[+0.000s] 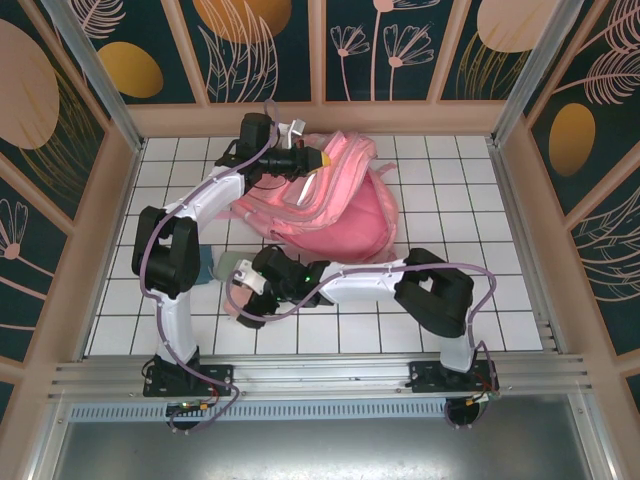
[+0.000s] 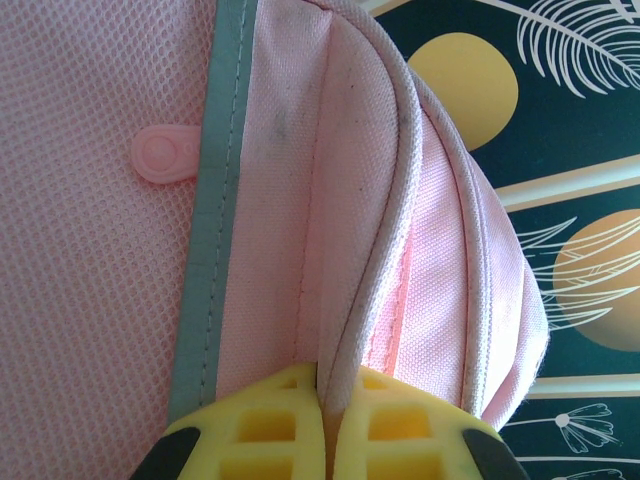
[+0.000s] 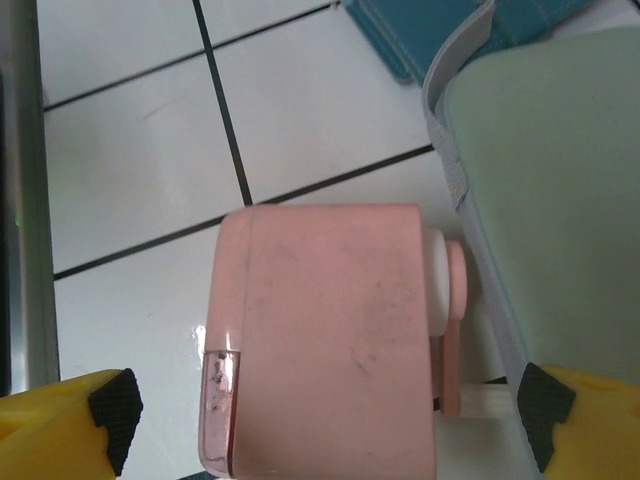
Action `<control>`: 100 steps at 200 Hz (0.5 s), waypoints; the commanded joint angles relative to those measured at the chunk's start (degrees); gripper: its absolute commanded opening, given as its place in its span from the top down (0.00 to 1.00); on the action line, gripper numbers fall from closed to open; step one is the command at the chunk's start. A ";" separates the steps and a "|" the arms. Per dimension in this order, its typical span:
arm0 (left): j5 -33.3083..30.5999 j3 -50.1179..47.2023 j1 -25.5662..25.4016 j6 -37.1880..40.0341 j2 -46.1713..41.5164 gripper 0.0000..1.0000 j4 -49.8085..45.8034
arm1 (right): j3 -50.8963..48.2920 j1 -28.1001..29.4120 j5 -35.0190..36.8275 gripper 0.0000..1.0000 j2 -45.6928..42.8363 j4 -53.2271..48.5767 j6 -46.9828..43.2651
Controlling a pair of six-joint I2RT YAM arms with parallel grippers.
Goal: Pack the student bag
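with the left hand [image 2: 325, 425] clenched on the bag's [image 1: 340, 210] rim at 12 o'clock, centre the released right hand [image 3: 325, 420] on the box [image 3: 330, 330] at 8 o'clock (green case [image 3: 560, 200] just beside it) before closing.

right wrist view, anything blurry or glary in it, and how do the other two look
right wrist view: the pink box is fairly sharp, with a small bright glint at its left edge, while the right fingers in the near corners are soft; left wrist view: the backpack mesh is crisp, the left fingers blur up close; top view: even light, only faint shadows on the white table
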 commanded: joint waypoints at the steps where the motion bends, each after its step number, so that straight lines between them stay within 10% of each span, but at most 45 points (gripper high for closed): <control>1: -2.08 -0.80 1.07 -1.15 -1.15 1.00 1.13 | 2.56 0.26 -2.52 0.01 1.86 -1.26 -1.93; 100: -1.19 -1.09 1.15 -2.04 -0.70 1.00 2.18 | 9.01 0.38 -2.33 0.15 9.08 -3.96 -5.29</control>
